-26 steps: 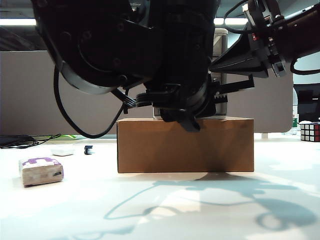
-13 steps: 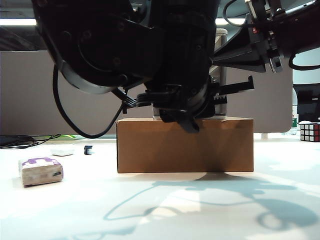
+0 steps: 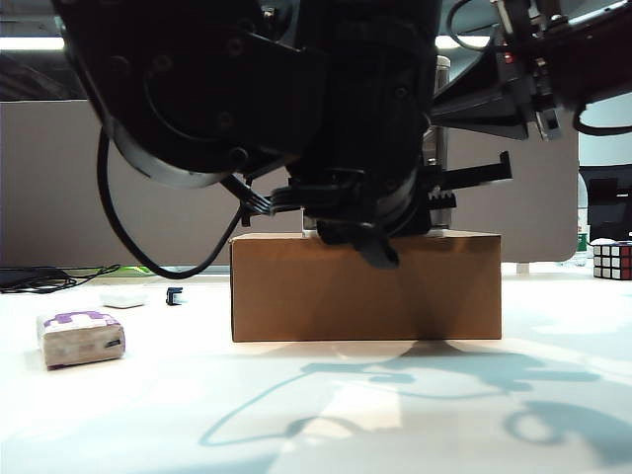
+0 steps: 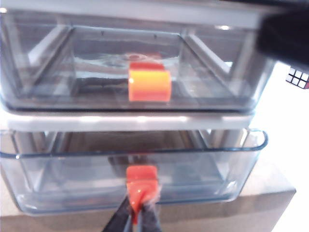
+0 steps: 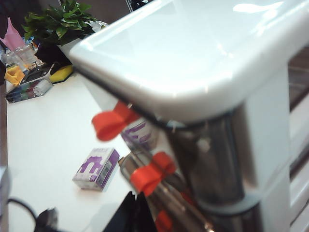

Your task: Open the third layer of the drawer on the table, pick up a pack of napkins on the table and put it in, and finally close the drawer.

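Left gripper (image 4: 137, 212) sits at the front of the drawer (image 4: 130, 116), fingers pressed together on the red-orange tab handle (image 4: 142, 186) of the third layer (image 4: 72, 181). That lowest tray stands out a little from the frame, its rim proud of the tier above, so I judge the pull under way, not finished.

Right gripper (image 3: 434, 111) hangs high at the right, up beside the cabinet's top. One dark finger shows in the exterior view, and the jaws stand together.

Pack of napkins (image 3: 82, 338) lies flat on the table (image 3: 415, 415), far left, well apart from the cardboard box (image 3: 365, 286) on which the cabinet stands. Also seen from the right wrist (image 5: 96, 168).

Handling, my reading:
- Pack: soft, light, wrapper probably slick. It will squash, so take it across the short width at mid-body, jaws spread wide first.
- Tray: thin, stiff plastic, light. The tab is small, so a pinch could slip if the pull goes off-line.

Containers:
- Third layer: nothing visible through the smoky wall.
- Tier above (image 4: 159, 53): shut, looks empty through its wall, own tab (image 4: 149, 83) in place.

Off to the side: Rubik's cube (image 3: 612, 260) far right, small white case (image 3: 124, 296) behind the pack.
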Available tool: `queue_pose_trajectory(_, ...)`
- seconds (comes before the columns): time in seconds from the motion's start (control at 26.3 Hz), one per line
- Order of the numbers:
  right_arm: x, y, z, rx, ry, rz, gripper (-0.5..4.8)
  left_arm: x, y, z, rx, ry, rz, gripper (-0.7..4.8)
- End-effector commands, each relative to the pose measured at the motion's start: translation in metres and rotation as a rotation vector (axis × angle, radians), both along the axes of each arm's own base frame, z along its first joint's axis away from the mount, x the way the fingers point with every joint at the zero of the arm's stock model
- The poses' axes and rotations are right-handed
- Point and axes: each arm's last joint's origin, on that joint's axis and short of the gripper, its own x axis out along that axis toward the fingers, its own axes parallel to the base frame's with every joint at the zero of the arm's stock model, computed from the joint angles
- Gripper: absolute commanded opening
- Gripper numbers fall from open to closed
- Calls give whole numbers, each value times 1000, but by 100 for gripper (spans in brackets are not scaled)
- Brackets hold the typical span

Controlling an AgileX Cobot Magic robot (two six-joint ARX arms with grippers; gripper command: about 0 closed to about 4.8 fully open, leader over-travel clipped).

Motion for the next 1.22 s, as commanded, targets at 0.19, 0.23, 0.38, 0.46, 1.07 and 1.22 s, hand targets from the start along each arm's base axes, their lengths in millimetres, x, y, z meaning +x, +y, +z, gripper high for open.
queue_pose_trajectory(0.19, 10, 4, 4, 15, -1, 25, -4, -18, -6, -2, 21, 9, -39, -6)
queue_pose_trajectory(0.23, 10, 4, 4, 15, -1, 26, -4, -24, -6, -2, 23, 8, -44, -6)
queue_pose_trajectory(0.38, 10, 4, 4, 15, 0, 26, -3, -43, -3, 0, 19, 3, -53, -6)
queue_pose_trajectory(0.46, 10, 4, 4, 15, 1, 26, -3, -50, -1, 2, 16, 1, -69, -6)
queue_pose_trajectory(1.07, 10, 4, 4, 15, 2, 25, -3, -93, 0, -1, 21, 7, -150, -6)
queue_pose_trajectory(1.22, 10, 4, 4, 15, 2, 26, -4, -98, 1, -1, 23, -2, -111, -5)
